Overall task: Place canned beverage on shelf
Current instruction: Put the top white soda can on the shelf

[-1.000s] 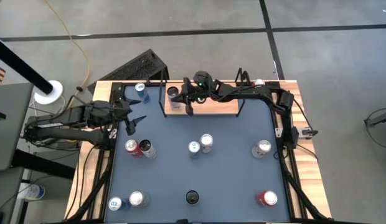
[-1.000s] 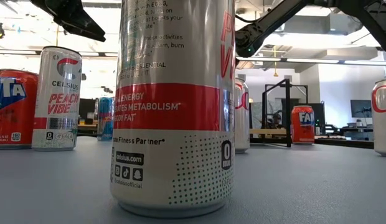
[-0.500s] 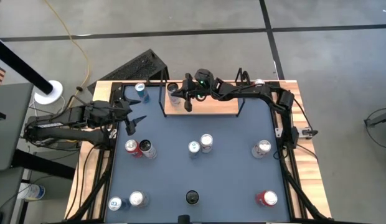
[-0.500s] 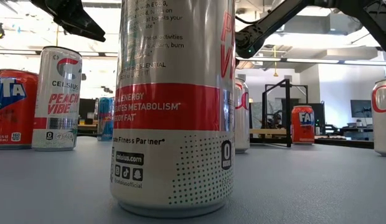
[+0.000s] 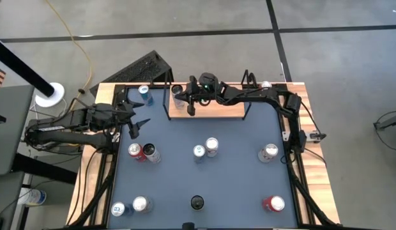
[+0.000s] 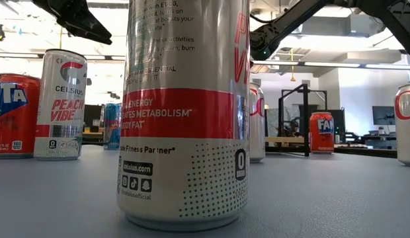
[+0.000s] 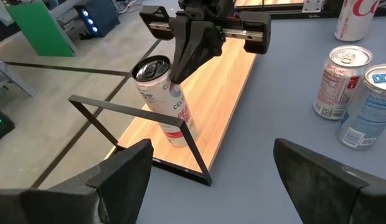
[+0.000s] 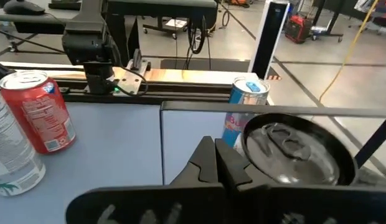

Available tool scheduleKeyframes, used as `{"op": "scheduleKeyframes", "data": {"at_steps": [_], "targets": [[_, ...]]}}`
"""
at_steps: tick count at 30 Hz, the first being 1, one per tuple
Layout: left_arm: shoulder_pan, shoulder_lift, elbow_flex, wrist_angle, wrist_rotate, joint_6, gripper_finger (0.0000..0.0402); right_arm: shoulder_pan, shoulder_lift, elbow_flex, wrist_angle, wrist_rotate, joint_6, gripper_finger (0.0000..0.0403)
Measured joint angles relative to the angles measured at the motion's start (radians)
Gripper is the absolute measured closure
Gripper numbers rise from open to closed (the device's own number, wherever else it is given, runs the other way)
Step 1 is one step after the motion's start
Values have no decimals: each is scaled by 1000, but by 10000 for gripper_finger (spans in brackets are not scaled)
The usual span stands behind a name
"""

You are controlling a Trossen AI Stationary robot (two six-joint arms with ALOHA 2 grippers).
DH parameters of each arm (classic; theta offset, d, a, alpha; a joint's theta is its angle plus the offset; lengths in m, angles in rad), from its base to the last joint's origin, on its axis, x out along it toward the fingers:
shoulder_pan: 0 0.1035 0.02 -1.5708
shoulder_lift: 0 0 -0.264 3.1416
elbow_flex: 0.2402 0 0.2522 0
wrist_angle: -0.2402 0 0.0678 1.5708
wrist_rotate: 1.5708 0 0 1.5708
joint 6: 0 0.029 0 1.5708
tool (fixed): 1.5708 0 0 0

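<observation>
The shelf [image 5: 217,110] is a light-wood board with black wire uprights at the table's far edge; it also shows in the left wrist view [image 7: 227,87]. A silver-and-red can [image 5: 178,96] stands on its base at the board's left end [image 7: 163,102]. Its top shows in the right wrist view [image 8: 299,149]. My right gripper [image 5: 191,106] is shut just right of the can's top [image 7: 177,74] [image 8: 219,163]. My left gripper [image 5: 139,126] is open and empty at the table's left side, facing the shelf [image 7: 211,155]. My right gripper's shut fingertips [image 7: 178,67] lie against the can's upper wall [image 7: 170,84], just under the rim, on its right side. The fingers slant down from the table's right. The can stands on the board; the touch itself is too small to see for certain.
A blue can [image 5: 144,91] stands beyond the shelf's left upright [image 7: 143,118]. Several cans stand about the dark table: two at the middle [image 5: 206,148], two at the left [image 5: 142,152], one at the right [image 5: 269,152], others along the near edge [image 5: 273,203].
My right gripper has gone a little toward the table's far edge, closer to the can on the shelf. The can stays at the board's left end.
</observation>
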Motion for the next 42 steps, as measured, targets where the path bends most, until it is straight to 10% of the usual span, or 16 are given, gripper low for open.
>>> {"op": "scheduleKeyframes", "data": {"at_steps": [42], "targets": [[-2, 0, 0, -48, 7, -19, 79, -28, 166, -17, 130, -32, 114, 403]]}}
